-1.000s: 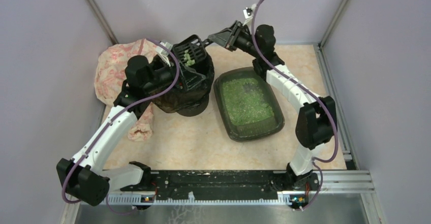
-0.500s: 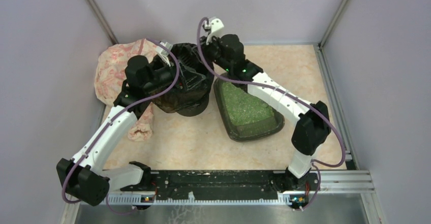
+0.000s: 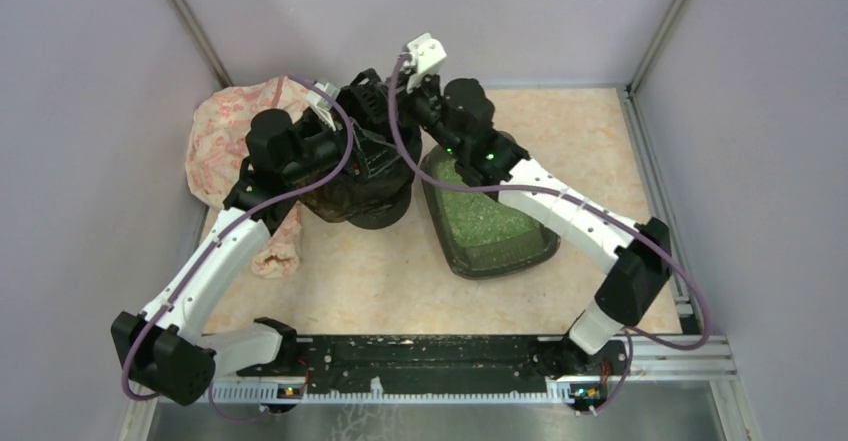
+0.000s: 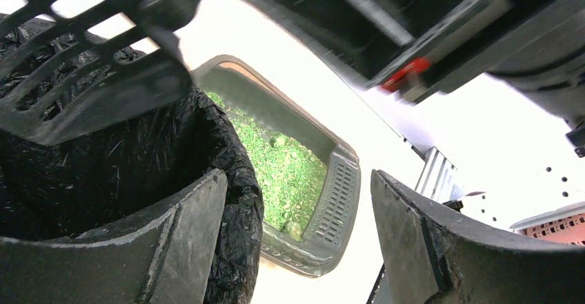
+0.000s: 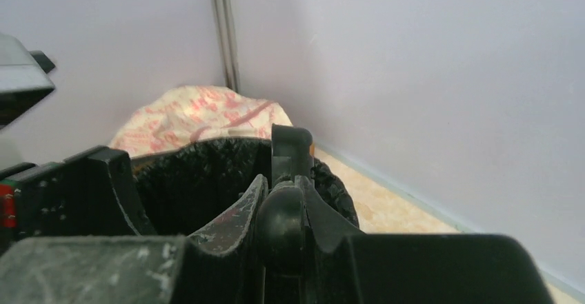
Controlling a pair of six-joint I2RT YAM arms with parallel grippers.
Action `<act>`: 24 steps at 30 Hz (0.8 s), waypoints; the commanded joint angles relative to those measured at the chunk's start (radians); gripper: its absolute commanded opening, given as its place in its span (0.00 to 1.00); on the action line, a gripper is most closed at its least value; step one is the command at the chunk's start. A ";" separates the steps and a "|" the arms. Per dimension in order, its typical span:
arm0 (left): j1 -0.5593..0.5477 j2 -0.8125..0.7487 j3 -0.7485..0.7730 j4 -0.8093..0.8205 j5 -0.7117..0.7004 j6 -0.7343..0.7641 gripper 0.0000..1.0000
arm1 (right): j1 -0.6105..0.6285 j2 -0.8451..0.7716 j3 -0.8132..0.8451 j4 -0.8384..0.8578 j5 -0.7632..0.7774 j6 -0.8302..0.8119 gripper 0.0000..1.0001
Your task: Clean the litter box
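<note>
The litter box (image 3: 497,265) sits on the tabletop (image 3: 380,281), right of centre and just beside the bin (image 3: 352,206). It is upright, with green litter (image 3: 480,216) spread across its floor. The left wrist view shows a couple of paler lumps in the grains, so I judge the sifting is not finished.

The right claw (image 5: 283,194) is clamped on the round end of the scoop's handle and holds the scoop (image 4: 83,76) over the bin's black bag, well above the litter. Light shows through the slots and I can see no load in it. It seems to be at the dumping end of a pass, though the upper face of the scoop is hidden.

The left claw (image 4: 296,180) hangs at the bin's edge with its jaws wide apart, one finger against the bag's rim and gripping nothing that I can see.

What is left, by my reading, is more passes through the litter, then setting the scoop down. A pink patterned cloth (image 3: 225,141) lies to the left of the bin, untouched.
</note>
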 commanded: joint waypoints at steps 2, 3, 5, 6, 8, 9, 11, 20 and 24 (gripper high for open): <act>-0.003 -0.005 0.001 0.012 -0.005 0.020 0.82 | -0.089 -0.224 -0.103 0.212 -0.114 0.240 0.00; -0.003 -0.004 0.001 0.012 -0.002 0.020 0.82 | -0.115 -0.264 -0.137 0.241 -0.118 0.278 0.00; -0.002 -0.002 0.000 0.013 0.000 0.017 0.82 | -0.161 -0.338 -0.202 0.273 -0.092 0.317 0.00; -0.003 0.000 0.001 0.013 0.001 0.017 0.82 | -0.192 -0.374 -0.238 0.274 -0.066 0.330 0.00; -0.003 -0.001 0.000 0.013 0.001 0.015 0.82 | -0.245 -0.448 -0.325 0.282 -0.022 0.358 0.00; -0.002 0.000 -0.001 0.015 0.000 0.014 0.82 | -0.278 -0.481 -0.374 0.279 -0.011 0.385 0.00; -0.002 0.002 -0.001 0.016 0.005 0.011 0.82 | -0.357 -0.542 -0.482 0.259 -0.015 0.440 0.00; -0.003 0.006 -0.002 0.015 -0.005 0.016 0.82 | -0.456 -0.692 -0.884 0.159 0.069 0.475 0.00; -0.003 0.016 -0.003 0.016 0.005 0.008 0.82 | -0.463 -0.629 -0.949 0.204 0.049 0.506 0.00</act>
